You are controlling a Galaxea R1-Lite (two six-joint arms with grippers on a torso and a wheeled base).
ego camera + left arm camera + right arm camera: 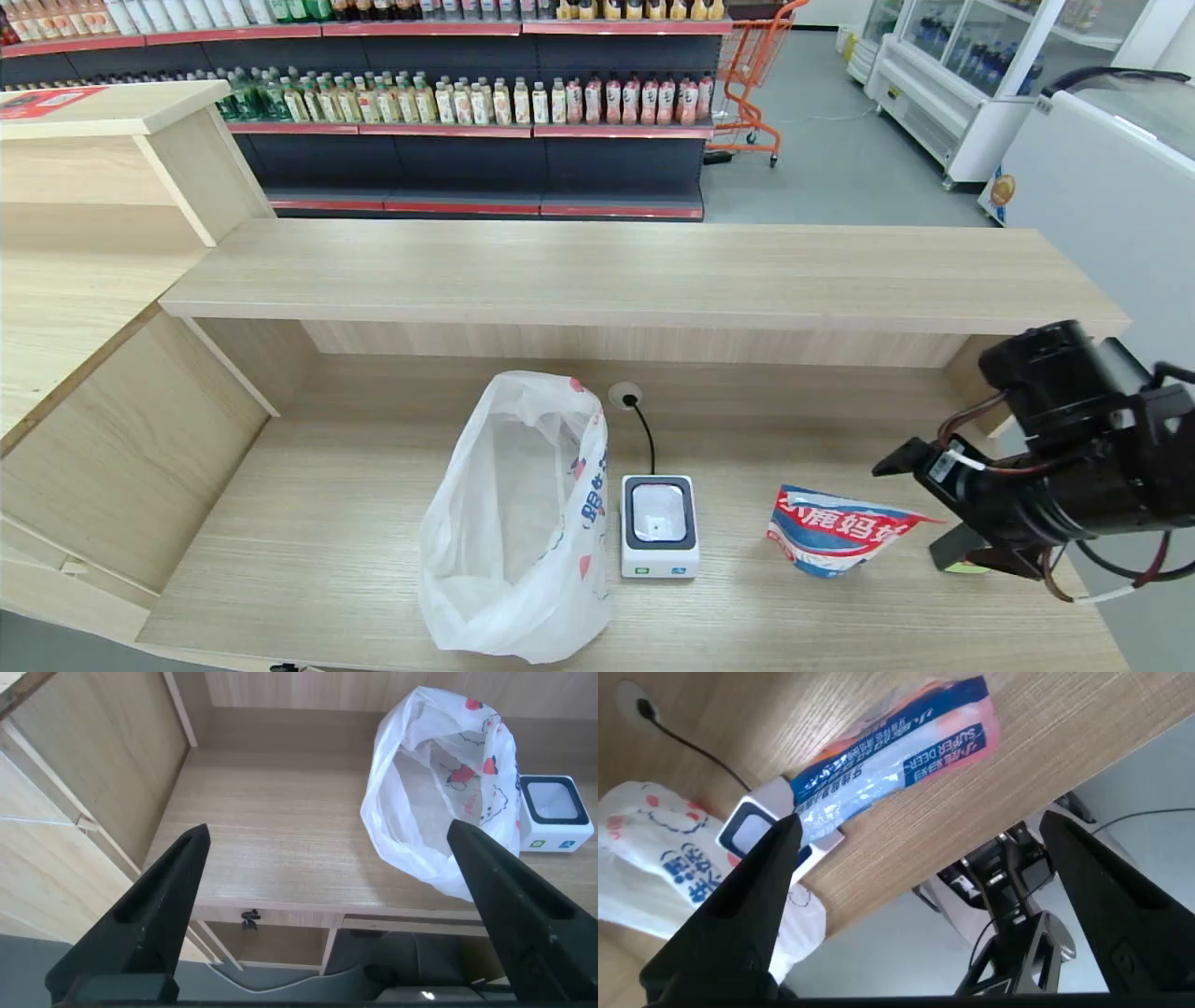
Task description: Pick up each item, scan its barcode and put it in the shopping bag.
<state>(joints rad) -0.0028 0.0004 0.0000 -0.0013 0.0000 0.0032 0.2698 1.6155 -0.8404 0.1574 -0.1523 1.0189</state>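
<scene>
**Pale wood worktop, bag open, pouch by the right arm**

Pale wood-grain laminate forms the sunken worktop (327,560), walled by a raised ledge (635,271) at the back and a stepped side panel on the left. Beyond the ledge run dark store shelves of bottled drinks (467,101), with an orange trolley (758,75) and white glass-fronted chillers (971,65) farther right.

The left gripper (329,833) hangs in front of the worktop's near-left part, its black fingers (159,915) spread wide. To its right stands the thin white plastic shopping bag with red and blue print (523,523), its mouth gaping; crumpled white film shows inside. Just beside it sits the white box-shaped barcode scanner with a dark glass window (659,525), its black cable (644,439) running to a port at the back.

The blue, white and red snack pouch (836,537) stands on its edge, apart from the scanner. The right gripper (924,509) hovers at its right tip, fingers wide; they do not touch it. A green patch (966,565) under it is mostly hidden.
</scene>
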